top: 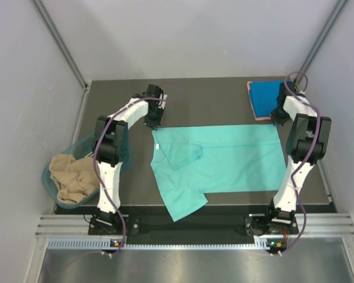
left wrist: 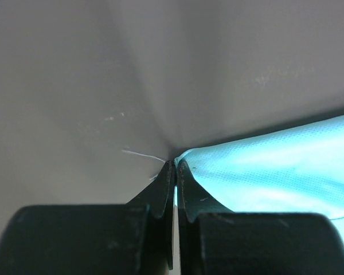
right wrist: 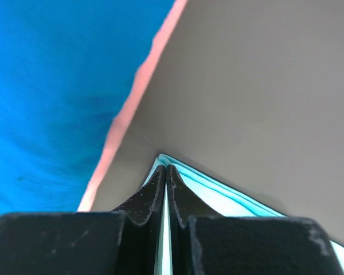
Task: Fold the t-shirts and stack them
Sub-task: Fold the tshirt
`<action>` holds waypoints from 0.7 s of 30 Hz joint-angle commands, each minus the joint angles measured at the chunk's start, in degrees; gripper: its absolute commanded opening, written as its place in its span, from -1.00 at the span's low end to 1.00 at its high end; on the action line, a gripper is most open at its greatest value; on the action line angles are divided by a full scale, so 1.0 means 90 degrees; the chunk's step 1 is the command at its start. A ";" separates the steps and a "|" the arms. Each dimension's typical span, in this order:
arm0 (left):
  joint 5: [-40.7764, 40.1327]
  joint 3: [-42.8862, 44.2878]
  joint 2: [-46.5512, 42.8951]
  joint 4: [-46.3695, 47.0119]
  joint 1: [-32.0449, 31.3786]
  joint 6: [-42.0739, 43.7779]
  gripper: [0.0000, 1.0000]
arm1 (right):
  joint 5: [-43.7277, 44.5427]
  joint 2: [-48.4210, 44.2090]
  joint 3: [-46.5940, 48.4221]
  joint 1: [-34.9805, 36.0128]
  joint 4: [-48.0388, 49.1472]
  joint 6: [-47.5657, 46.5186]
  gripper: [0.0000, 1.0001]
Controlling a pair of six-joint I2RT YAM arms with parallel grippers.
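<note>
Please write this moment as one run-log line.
left gripper: shut on far-left corner of teal-green cloth t-shirt | right gripper: shut on its far-right corner | bright blue cloth t-shirt: folded, far right

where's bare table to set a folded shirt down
Bare table runs along the far edge, between the left gripper and the blue shirt. Smaller strip near the front right. The teal shirt fills the middle; tub crowds the left.

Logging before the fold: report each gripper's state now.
Left gripper: jaws shut on a corner of the teal shirt.
Right gripper: jaws shut on another corner of the teal shirt.
</note>
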 commanded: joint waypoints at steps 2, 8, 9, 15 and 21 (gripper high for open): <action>-0.0367 0.0509 0.0151 0.0045 0.0067 -0.0090 -1.00 | 0.0121 -0.0228 0.0288 -0.0097 0.0344 -0.0103 -1.00; -0.0202 0.0734 0.0259 -0.0082 0.0067 -0.0168 -1.00 | -0.0191 -0.0052 0.0444 -0.0117 0.0237 -0.0132 -0.97; -0.0163 0.0724 0.0210 -0.0082 0.0067 -0.0197 -0.98 | -0.0192 -0.0042 0.0541 -0.0117 0.0198 -0.0171 -0.88; -0.0348 0.0919 -0.0239 -0.0336 0.0067 -0.0510 -0.15 | -0.0094 -0.0325 0.1030 -0.0127 -0.0553 -0.0405 -0.33; -0.0066 0.0755 -0.0981 -0.0629 0.0008 -0.1417 -0.08 | -0.0396 -0.1563 0.0447 -0.0156 -0.1970 -0.0094 -0.21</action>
